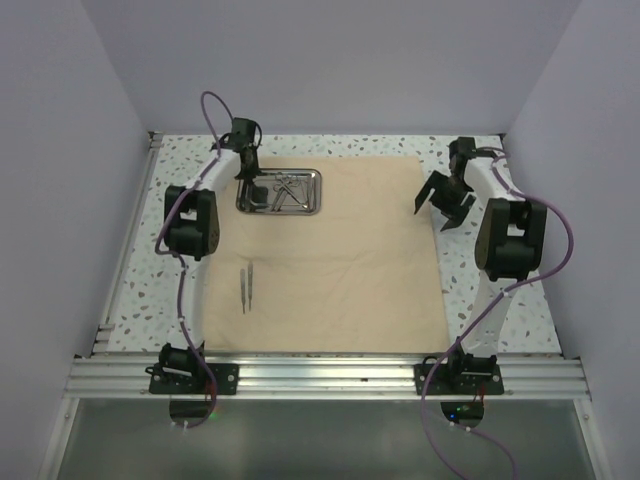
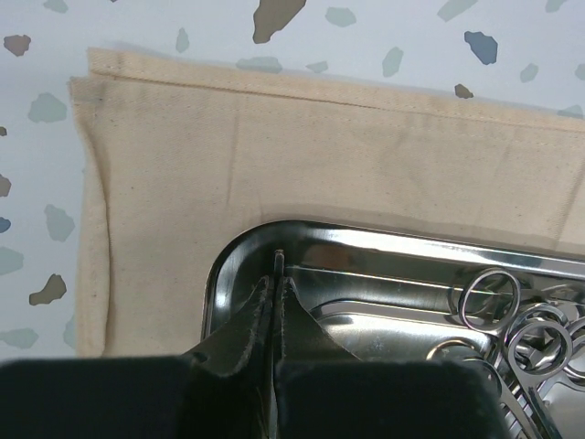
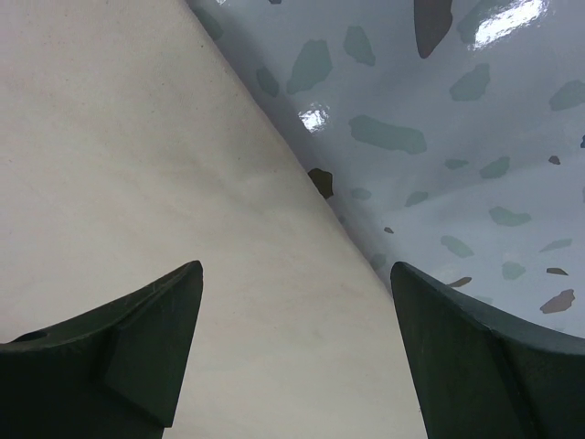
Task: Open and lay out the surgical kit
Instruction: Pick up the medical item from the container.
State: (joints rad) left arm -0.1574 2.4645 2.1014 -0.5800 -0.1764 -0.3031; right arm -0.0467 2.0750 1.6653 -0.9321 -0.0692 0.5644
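Currently the left hand (image 1: 252, 188) is pinched shut at the left end of the steel tray (image 1: 300, 211), and the right hand (image 1: 440, 208) hangs wide open with nothing in it

Seen from above, the beige cloth wrap (image 1: 340, 270) lies spread flat on the speckled worktop (image 1: 480, 300), with the tray resting on its far left part. Two slim instruments lie side by side on the cloth nearer the arm bases, well apart from the tray. In the left wrist view the fingers (image 2: 247, 315) are pressed together just inside the tray's rounded corner, and a thin metal strip (image 2: 277, 259) shows between their tips; which instrument it belongs to cannot be told. Ring handles (image 2: 489, 297) of other instruments lie in the tray to the right. The right wrist view has the spread fingers (image 3: 164, 320) above the cloth's right edge, where cloth meets bare worktop
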